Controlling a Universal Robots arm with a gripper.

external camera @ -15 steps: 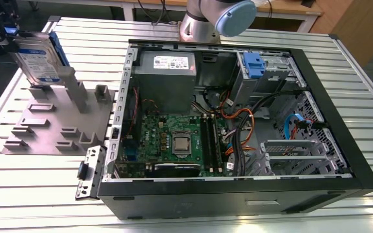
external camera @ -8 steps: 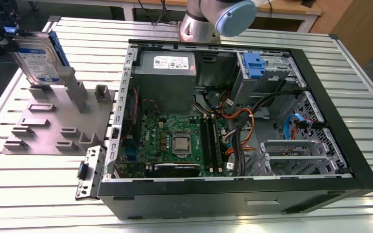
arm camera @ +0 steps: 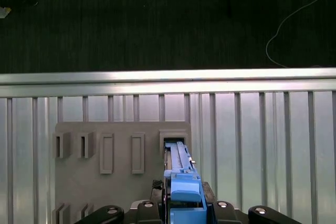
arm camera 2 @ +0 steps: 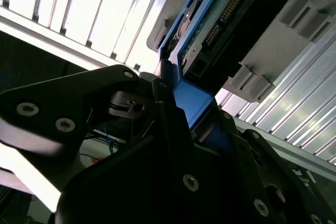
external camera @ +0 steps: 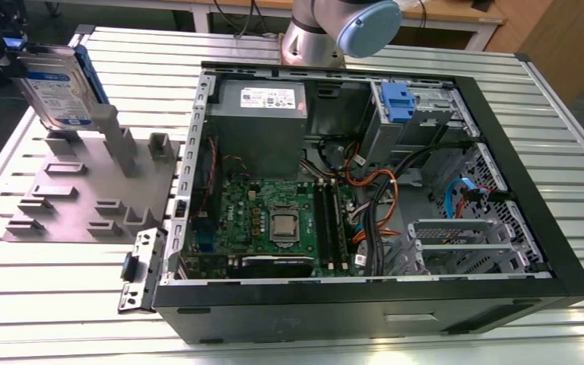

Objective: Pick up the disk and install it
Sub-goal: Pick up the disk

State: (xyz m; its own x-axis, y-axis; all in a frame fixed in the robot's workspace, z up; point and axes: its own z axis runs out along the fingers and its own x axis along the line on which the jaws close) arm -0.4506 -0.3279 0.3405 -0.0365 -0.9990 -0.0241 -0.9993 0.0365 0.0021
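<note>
While your gripper (external camera: 13,52) has its jaws clamped on the disk (external camera: 58,87) over the grey fixture (external camera: 69,190), installation in the open computer case (external camera: 537,190) is not yet done.

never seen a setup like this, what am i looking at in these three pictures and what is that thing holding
It is a single robot arm on a slatted metal table. The exterior view looks on from off the arm; both wrist views come from cameras riding near its wrist. On the table stand an open computer case, motherboard exposed, and a grey fixture plate with slots. The jaws are closed on the disk, a hard drive in a blue carrier, held upright over that plate.
</note>
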